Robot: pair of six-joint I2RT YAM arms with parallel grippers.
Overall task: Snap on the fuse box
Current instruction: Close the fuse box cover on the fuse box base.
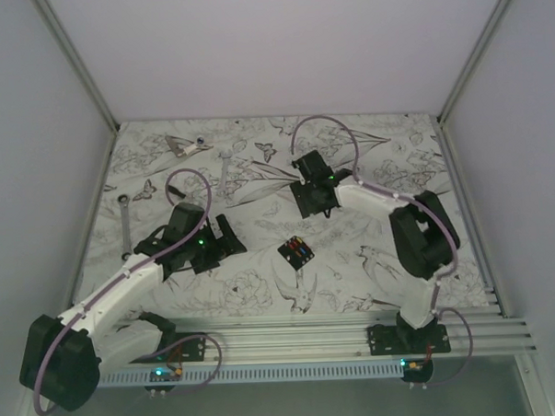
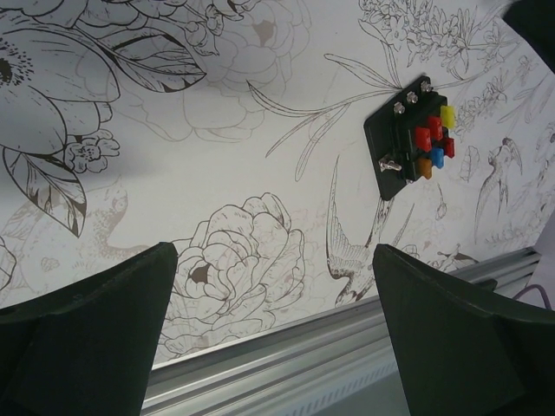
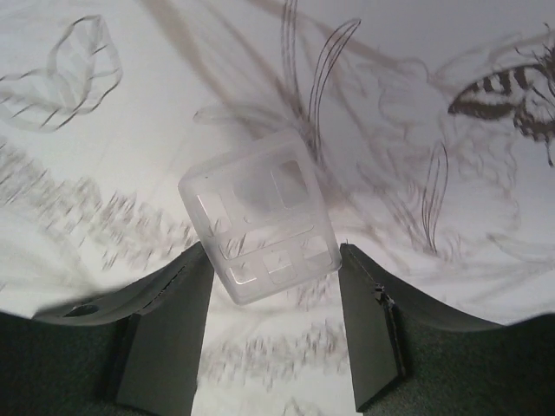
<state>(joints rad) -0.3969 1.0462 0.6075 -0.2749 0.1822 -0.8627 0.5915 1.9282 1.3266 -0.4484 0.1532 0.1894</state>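
My right end effector (image 3: 276, 253), closed, holds the clear cover (image 3: 258, 217); I should carry it to the fuse box (image 1: 296, 253).

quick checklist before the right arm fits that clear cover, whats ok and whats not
1. Translucent square plastic cover lies between the right gripper's fingers: ok.
2. Right jaws closed on the cover: ok.
3. Cover squared to the fingers: not ok, it sits rotated.
4. Fingers touching the cover yet: ok.
5. Flat black square fuse box with coloured fuses uncovered, nothing on top: ok.
6. Left gripper open, apart from the fuse box: ok.
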